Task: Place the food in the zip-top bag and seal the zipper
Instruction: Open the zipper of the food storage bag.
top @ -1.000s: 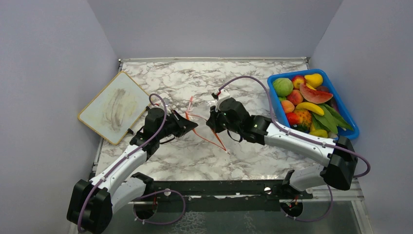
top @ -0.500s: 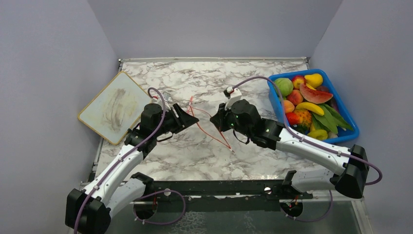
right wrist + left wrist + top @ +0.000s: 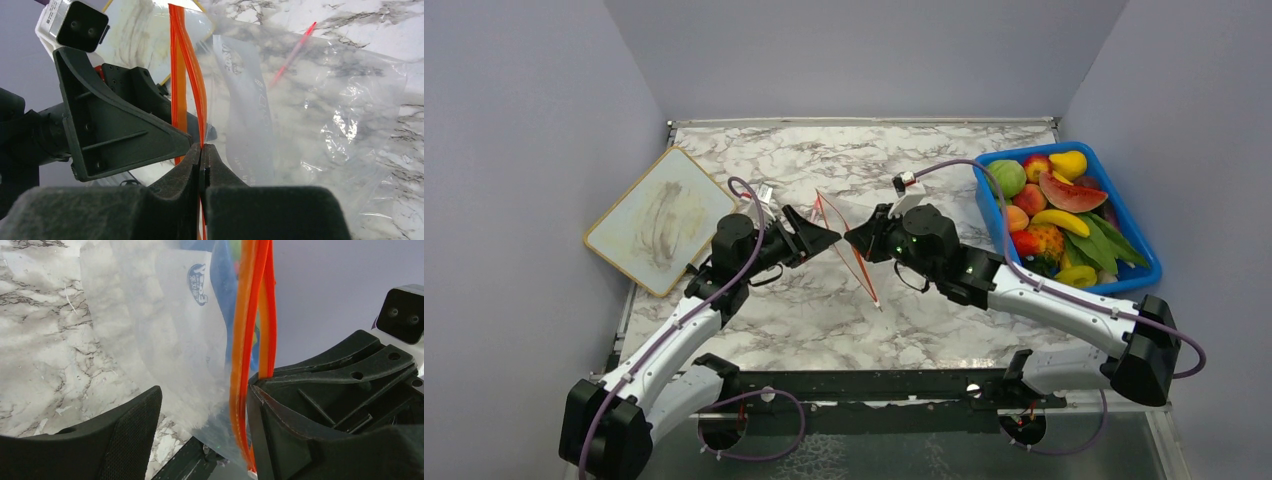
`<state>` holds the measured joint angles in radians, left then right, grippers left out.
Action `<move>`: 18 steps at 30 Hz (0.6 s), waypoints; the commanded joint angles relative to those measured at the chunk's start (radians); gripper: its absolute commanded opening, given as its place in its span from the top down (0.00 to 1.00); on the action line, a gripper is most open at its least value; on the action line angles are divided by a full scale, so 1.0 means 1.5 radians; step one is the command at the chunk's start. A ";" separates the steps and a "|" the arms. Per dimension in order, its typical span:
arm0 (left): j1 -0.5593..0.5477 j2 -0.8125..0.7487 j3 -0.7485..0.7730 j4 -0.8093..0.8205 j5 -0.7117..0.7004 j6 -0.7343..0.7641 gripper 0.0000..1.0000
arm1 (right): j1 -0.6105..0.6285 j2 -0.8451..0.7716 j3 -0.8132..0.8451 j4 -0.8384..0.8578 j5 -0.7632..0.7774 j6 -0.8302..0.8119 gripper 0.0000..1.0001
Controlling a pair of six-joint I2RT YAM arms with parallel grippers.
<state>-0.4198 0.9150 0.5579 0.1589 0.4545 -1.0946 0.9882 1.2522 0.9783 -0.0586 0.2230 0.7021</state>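
Clear, crinkly plastic forms the zip-top bag [image 3: 320, 115], which is held up above the middle of a marble table [image 3: 804, 320] between the two arms. Its zipper [image 3: 187, 60], a thin red-orange strip, runs steeply from top to bottom, and its two tracks bow slightly apart near the top. The right gripper [image 3: 201, 150] is pinched tight on this strip, its fingers pressed together with the orange edge caught between them. The left gripper [image 3: 205, 390] faces it from the other side with its jaws spread wide; the bag's film and the zipper pass through the gap, and the strip seems to lie against one finger, though contact is hard to judge. A short pink stick [image 3: 295, 49] lies on the marble, seen through the plastic. The food [image 3: 1049, 210], glossy toy fruit and vegetables including a green round one and a watermelon slice, sits piled in a blue bin [image 3: 1152, 268] at the right edge, well apart from the bag. A pale framed board [image 3: 659, 220] lies at the far left
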 commanded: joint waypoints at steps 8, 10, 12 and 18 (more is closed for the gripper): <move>-0.008 0.038 -0.020 0.042 -0.012 0.012 0.56 | 0.002 0.023 -0.008 0.047 0.026 0.035 0.99; -0.008 0.029 -0.025 0.035 -0.026 0.013 0.68 | 0.002 0.025 0.001 0.026 0.044 0.030 0.99; -0.008 0.008 -0.027 0.018 -0.047 0.024 0.81 | 0.001 0.029 0.017 -0.008 0.067 0.020 0.99; -0.008 -0.068 0.006 -0.085 -0.133 0.095 1.00 | 0.001 0.002 0.022 -0.059 0.129 -0.024 0.99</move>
<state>-0.4278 0.8928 0.5213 0.1326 0.3717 -1.0466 0.9874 1.2827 0.9787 -0.0792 0.3058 0.7158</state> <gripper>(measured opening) 0.018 0.013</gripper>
